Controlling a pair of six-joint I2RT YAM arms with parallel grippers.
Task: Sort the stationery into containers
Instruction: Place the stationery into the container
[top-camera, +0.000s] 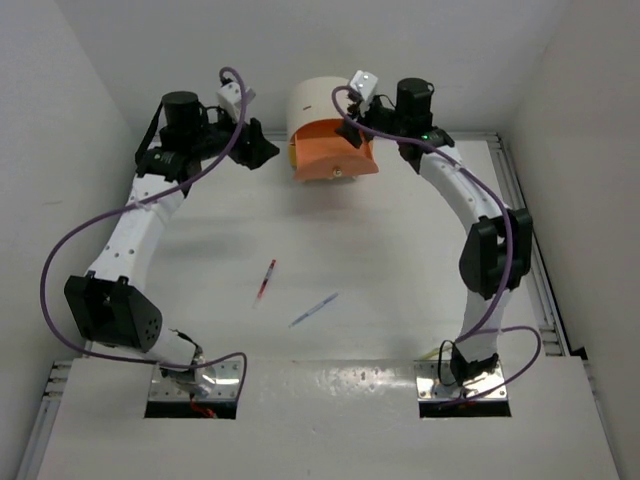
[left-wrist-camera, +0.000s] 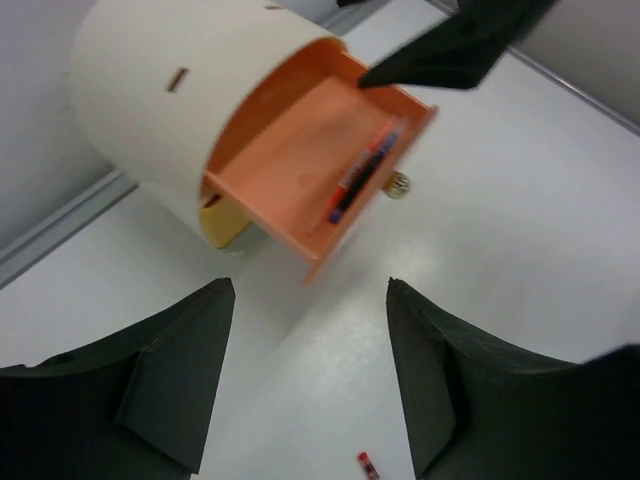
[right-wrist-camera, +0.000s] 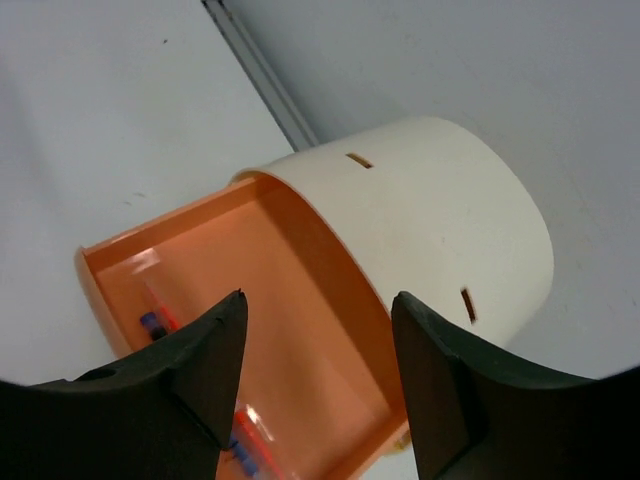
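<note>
A cream box (top-camera: 318, 100) with a rounded arch top was seen standing at the far middle of the white tabletop (top-camera: 400, 290). Its orange drawer (top-camera: 335, 158) was pulled out toward the arms, with a small round knob (left-wrist-camera: 398, 185) on its front. Two pens (left-wrist-camera: 360, 178), one red and one blue-purple, were seen lying side by side inside the drawer against its front wall. Below it, a yellow drawer (left-wrist-camera: 218, 226) was only partly visible and appeared to be pushed in. The right fingers (right-wrist-camera: 170, 390) were held spread apart above the open orange drawer, with nothing gripped between them. The left fingers (left-wrist-camera: 170, 380) were likewise spread wide and empty, held just left of the box and pointed toward the drawer. On the tabletop, well apart from the box and nearer the arm bases, a red pen (top-camera: 266, 279) and a blue-purple pen (top-camera: 314, 309) were left lying loose, near each other but not touching.
</note>
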